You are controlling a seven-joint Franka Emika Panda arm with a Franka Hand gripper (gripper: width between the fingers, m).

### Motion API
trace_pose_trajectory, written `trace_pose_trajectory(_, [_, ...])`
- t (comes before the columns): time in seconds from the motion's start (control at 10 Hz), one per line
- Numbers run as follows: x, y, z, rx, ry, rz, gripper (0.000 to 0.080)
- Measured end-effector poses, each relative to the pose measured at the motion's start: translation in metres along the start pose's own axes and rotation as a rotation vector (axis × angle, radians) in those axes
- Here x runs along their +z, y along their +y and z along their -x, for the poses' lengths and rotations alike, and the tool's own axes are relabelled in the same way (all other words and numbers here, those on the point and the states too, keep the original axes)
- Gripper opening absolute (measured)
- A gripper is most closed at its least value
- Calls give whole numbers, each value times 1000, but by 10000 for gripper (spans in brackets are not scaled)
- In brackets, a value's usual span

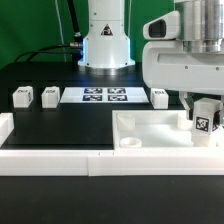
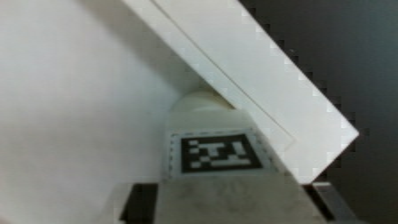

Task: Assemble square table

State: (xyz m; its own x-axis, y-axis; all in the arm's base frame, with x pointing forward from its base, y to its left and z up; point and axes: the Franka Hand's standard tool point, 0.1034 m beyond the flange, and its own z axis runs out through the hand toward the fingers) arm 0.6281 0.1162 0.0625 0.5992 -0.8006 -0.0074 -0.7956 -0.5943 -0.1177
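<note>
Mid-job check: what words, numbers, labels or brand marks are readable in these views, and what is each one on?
Words, numbers, brands: none readable in either view.
Marker board: four black-and-white tag patterns, no letters.
Leg block in the wrist view: one tag pattern, no text.
Other leg blocks: dark marks, too small to read.

You'll see the marker board (image 1: 106, 96) lying flat on the black table (image 1: 60, 125), toward the back, its four tags face up. Along the near edge runs the long low white border wall (image 1: 60, 152), which turns back at the exterior view's left.
</note>
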Motion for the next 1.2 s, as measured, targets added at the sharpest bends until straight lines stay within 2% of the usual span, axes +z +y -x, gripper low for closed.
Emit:
trace_pose_trajectory(0.1, [0, 0, 2, 162, -2, 8, 288])
trace_pose_trajectory(0.3, [1, -1, 3, 460, -9, 7, 288])
trace_pose_trajectory(0.5, [2, -1, -1, 769, -32, -35, 290])
trace_pose_trajectory(0.6, [2, -1, 0, 841, -39, -47, 290])
trace_pose_trajectory(1.0, [2, 0, 0, 1000, -43, -42, 290])
trace_pose_trajectory(1.1, [2, 0, 0, 995, -43, -42, 351])
trace_pose_trajectory(1.2, [3, 0, 1, 989, -43, -41, 351])
